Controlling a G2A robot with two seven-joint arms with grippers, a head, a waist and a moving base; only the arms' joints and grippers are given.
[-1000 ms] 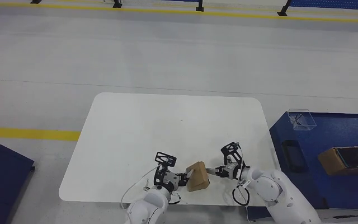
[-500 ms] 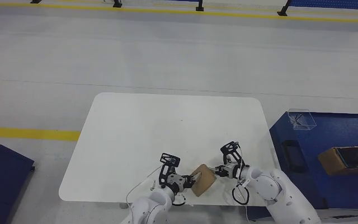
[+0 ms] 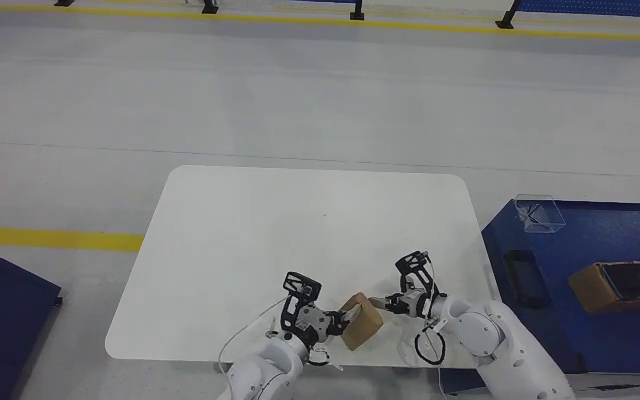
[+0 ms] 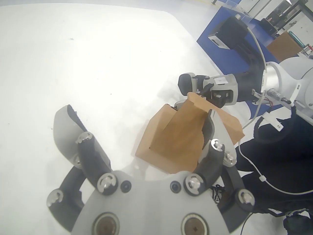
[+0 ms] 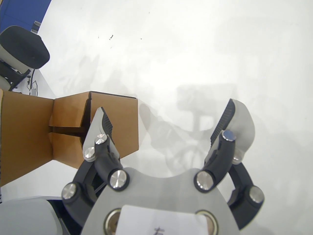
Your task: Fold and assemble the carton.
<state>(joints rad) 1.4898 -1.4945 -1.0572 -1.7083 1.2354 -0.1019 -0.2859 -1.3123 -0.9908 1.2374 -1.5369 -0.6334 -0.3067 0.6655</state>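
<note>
White table (image 3: 300,230) on a grey floor holds the brown carton (image 3: 361,321) near its front edge, between the left gripper (image 3: 336,322) and the right gripper (image 3: 384,303). Left wrist view: the left gripper (image 4: 138,114) is spread wide, one finger (image 4: 212,128) against the carton (image 4: 171,138). Right wrist view: the right gripper (image 5: 166,107) is also spread wide, one finger (image 5: 104,123) at the slit between flaps of the carton (image 5: 31,128)

In my right wrist view the carton (image 5: 27,133) runs off the picture's edge, so its far end is lost to me. From the left wrist, one of my left gripper's (image 4: 138,116) fingers (image 4: 215,133) covers a flap corner. From the top, by the desk's (image 3: 250,250) near edge, its folds are too small to read; possibly one flap is open.
</note>
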